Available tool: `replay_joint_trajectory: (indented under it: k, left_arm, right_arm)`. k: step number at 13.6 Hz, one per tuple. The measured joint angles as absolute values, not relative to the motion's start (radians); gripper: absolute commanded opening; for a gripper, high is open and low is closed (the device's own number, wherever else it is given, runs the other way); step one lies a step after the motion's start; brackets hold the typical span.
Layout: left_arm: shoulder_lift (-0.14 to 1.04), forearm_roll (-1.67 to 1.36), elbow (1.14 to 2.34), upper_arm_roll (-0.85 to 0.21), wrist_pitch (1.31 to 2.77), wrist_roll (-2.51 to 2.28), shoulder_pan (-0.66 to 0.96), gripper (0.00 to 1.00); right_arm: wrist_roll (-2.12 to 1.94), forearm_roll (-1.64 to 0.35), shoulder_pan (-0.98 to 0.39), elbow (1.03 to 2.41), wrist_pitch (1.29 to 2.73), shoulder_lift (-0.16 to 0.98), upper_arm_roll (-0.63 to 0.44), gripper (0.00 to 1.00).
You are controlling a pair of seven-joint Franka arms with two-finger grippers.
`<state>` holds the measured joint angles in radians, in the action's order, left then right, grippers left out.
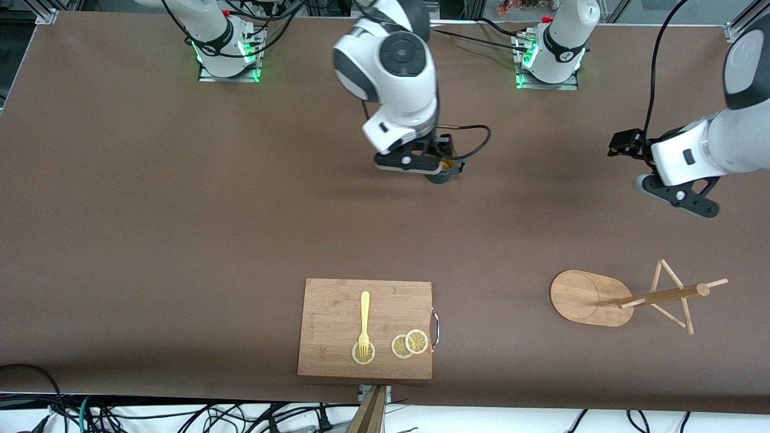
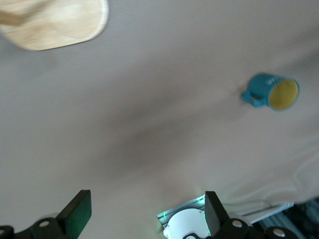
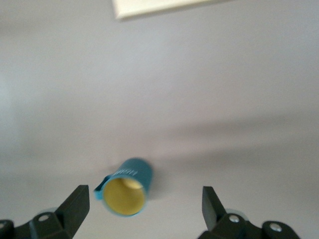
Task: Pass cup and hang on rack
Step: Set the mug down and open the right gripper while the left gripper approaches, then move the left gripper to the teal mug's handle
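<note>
Teal cup (image 3: 125, 192) sits on your table (image 1: 180, 210), well apart from the rack (image 1: 592, 297), toward the robot bases. Your right gripper (image 3: 144, 209) hangs spread open over the cup, not gripping it. Your left gripper (image 2: 148, 213) waits open above the table, toward the bases from the rack.

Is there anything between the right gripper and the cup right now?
Nothing visible. The right gripper hangs directly over the cup, fingers open to either side of it, with only bare table around. The left gripper waits over the table near the rack.
</note>
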<state>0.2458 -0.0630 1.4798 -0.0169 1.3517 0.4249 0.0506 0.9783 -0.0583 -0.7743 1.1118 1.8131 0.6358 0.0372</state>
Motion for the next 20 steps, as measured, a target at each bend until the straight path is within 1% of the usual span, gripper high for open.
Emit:
replay_joint_trajectory:
  k: [3,6,10,12,14,15,18,20]
  left_arm:
    - [0.255,-0.155,1.613,-0.029,1.46,0.63,0.053,1.0]
    - [0.255,-0.246,1.753,-0.04,1.596,0.813,0.054,1.0]
    - [0.25,-0.363,1.943,-0.086,1.877,1.064,0.055,1.0]
    - [0.249,-0.496,2.056,-0.086,2.021,1.252,0.05,1.0]
    - [0.25,-0.68,2.168,-0.084,2.125,1.478,0.04,1.0]
    - [0.25,-0.768,2.212,-0.084,2.15,1.586,0.036,1.0]
    - [0.251,-0.945,2.28,-0.084,2.167,1.798,0.032,1.0]
    - [0.253,-1.057,2.31,-0.084,2.167,1.939,0.032,1.0]
  right_arm:
    - [0.802,-0.086,-0.663,1.125,1.717,0.546,-0.028,1.0]
    - [0.606,-0.126,-0.56,1.214,1.638,0.409,-0.077,1.0]
    - [0.325,-0.135,-0.527,1.372,1.505,0.187,-0.24,1.0]
    - [0.231,-0.135,-0.492,1.438,1.468,0.109,-0.284,1.0]
    - [0.16,-0.125,-0.413,1.507,1.462,0.044,-0.269,1.0]
    - [0.132,-0.105,-0.359,1.537,1.462,0.014,-0.235,1.0]
    - [0.116,-0.042,-0.22,1.613,1.463,-0.067,-0.091,1.0]
    - [0.116,-0.02,-0.196,1.658,1.47,-0.107,-0.052,1.0]
